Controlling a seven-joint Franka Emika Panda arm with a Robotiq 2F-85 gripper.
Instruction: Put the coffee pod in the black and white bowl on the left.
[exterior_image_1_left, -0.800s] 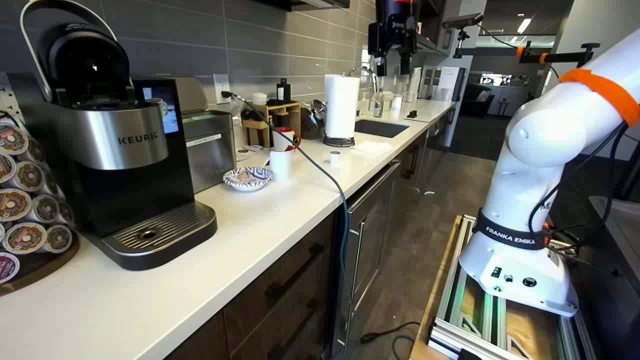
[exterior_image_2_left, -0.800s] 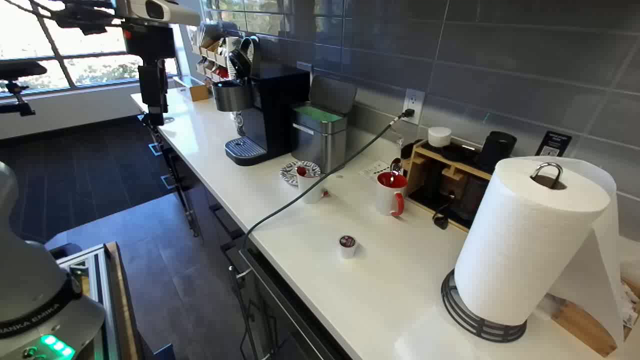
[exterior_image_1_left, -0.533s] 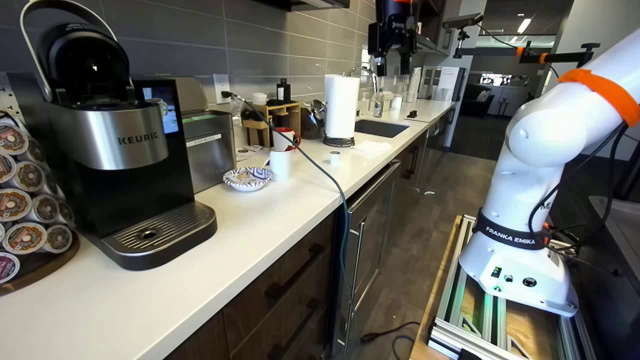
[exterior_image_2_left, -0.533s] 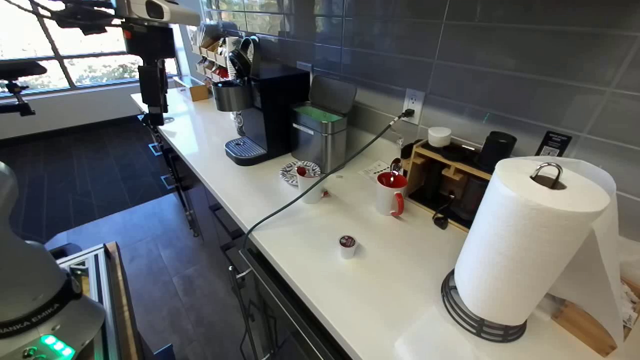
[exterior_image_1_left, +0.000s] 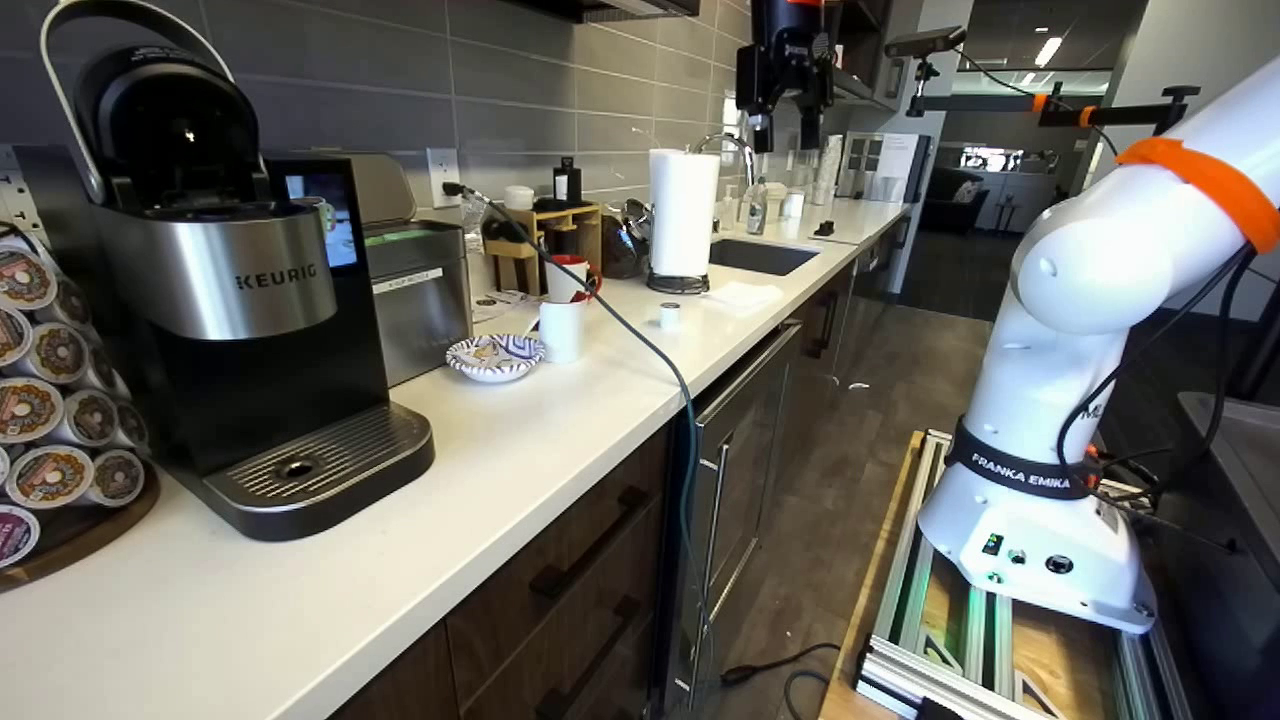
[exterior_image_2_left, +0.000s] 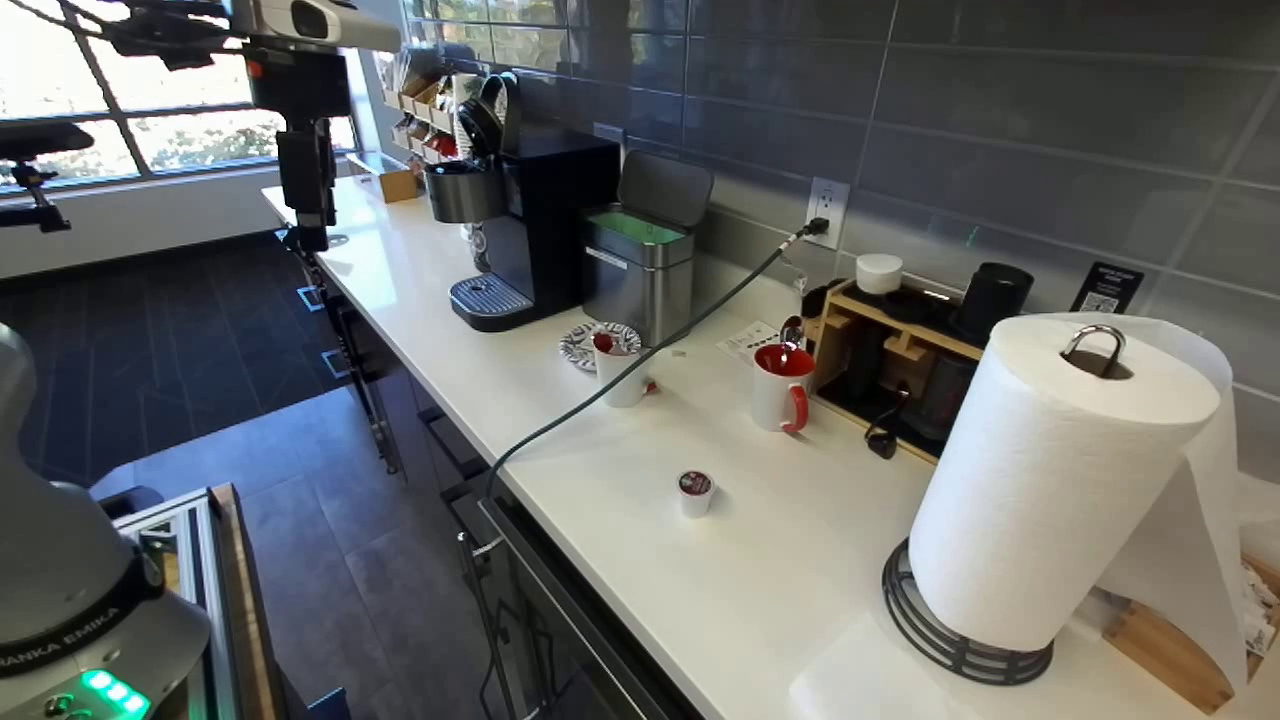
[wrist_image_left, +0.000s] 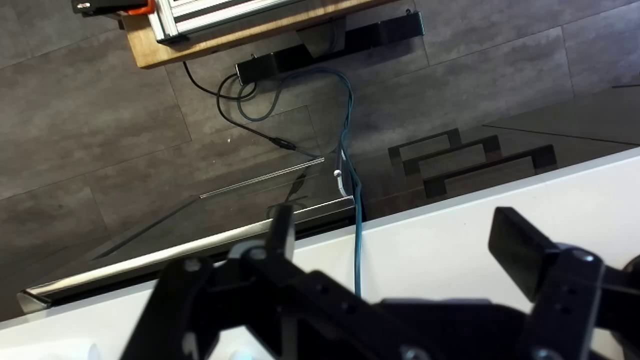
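The coffee pod (exterior_image_2_left: 695, 494) is a small white cup with a dark red lid, standing upright on the counter in both exterior views (exterior_image_1_left: 670, 316). The black and white bowl (exterior_image_1_left: 495, 360) is shallow and patterned, and stands beside a white mug. In an exterior view that mug partly hides the bowl (exterior_image_2_left: 576, 348). My gripper (exterior_image_1_left: 787, 140) is raised well above the counter, apart from pod and bowl; it also shows in an exterior view (exterior_image_2_left: 315, 238). In the wrist view the jaws (wrist_image_left: 395, 225) are wide apart with nothing between them. I cannot make out pod or bowl there.
A white mug (exterior_image_1_left: 561, 333) stands right beside the bowl, and a red-handled mug (exterior_image_2_left: 778, 395) stands behind. A power cable (exterior_image_2_left: 580, 410) crosses the counter between pod and bowl. A coffee machine (exterior_image_1_left: 250, 300), metal bin (exterior_image_2_left: 640, 270) and paper-towel roll (exterior_image_2_left: 1060, 490) stand near.
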